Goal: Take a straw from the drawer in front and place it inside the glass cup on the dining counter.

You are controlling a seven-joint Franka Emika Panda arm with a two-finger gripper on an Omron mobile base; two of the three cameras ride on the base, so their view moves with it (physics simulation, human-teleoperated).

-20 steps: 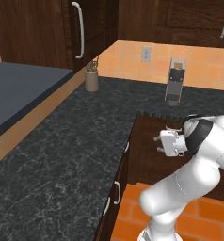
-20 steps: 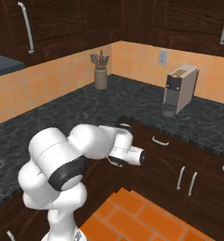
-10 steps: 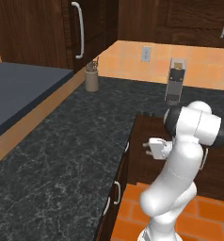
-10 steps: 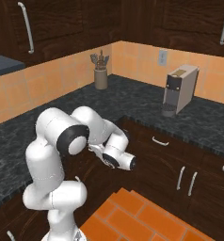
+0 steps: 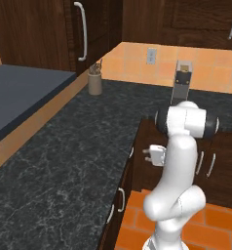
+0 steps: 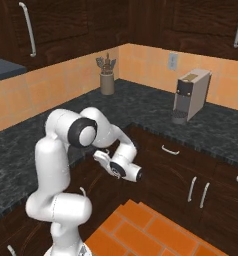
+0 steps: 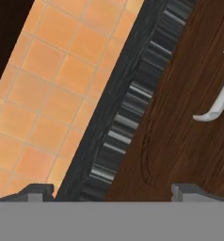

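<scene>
Hanging low by the dark lower cabinets, gripper [image 7: 111, 190] has its fingers [image 7: 37, 192] spread wide apart — nothing between them, touching nothing. Hand view looks along a dark brown wood front w/ a curved silver handle [image 7: 218, 102] at right — can't tell if that's the drawer. Orange wall tiles [image 7: 48, 84] at left.
</scene>
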